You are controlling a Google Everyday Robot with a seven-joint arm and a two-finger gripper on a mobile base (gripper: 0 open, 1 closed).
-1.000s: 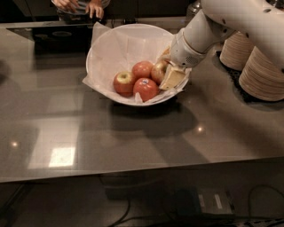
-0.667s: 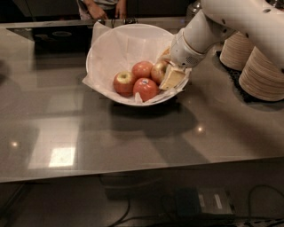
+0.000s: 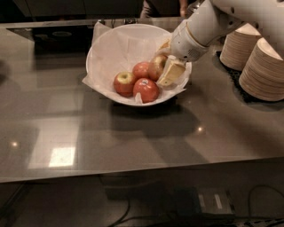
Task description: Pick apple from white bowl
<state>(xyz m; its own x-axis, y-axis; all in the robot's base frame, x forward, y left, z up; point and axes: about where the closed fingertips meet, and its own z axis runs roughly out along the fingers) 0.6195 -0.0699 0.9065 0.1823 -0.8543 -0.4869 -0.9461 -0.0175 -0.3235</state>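
Note:
The white bowl (image 3: 108, 53), lined with crinkled white paper, stands on the grey counter and holds several apples. The apple (image 3: 156, 66), red with yellow-green skin, lies at the bowl's right side and is partly hidden. My gripper (image 3: 165, 67) reaches down from the upper right into the bowl, right at that apple and touching it. A smaller apple with a yellow patch around its stem (image 3: 125, 83) lies at the left. A deep-red apple with a sticker (image 3: 146, 90) lies in front. An all-red apple (image 3: 141, 69) lies behind.
Stacks of beige paper plates (image 3: 262, 66) stand on a black mat at the right, close to my arm (image 3: 208, 22). A person (image 3: 162, 6) stands behind the counter. The counter's front edge (image 3: 133, 175) runs across below the bowl.
The gripper has moved up a little, lifting the right-hand apple slightly; the other apples keep their places in the bowl. The person behind the counter has moved to the right.

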